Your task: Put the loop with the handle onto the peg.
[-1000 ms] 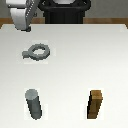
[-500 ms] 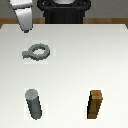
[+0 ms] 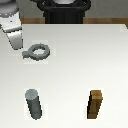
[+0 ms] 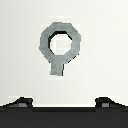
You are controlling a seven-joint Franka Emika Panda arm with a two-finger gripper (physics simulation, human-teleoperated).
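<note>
The loop with the handle (image 3: 38,51) lies flat on the white table, a grey ring whose stubby handle points toward the exterior view's left. In the wrist view the loop (image 4: 61,45) shows whole, with nothing touching it. My gripper (image 3: 16,42) hangs just to the exterior view's left of the loop, apart from it and holding nothing. Its two fingertips (image 4: 20,102) sit wide apart in the wrist view, so my gripper (image 4: 64,102) is open. The peg (image 3: 34,104), a dark grey upright cylinder, stands nearer the front, well away from the loop.
A brown wooden block (image 3: 96,104) stands upright to the exterior view's right of the peg. The black robot base (image 3: 65,12) sits at the table's far edge. The white table (image 3: 80,65) fills most of the exterior view.
My gripper has moved down and toward the exterior view's left, ending beside the loop. The loop, peg and block have not moved.
</note>
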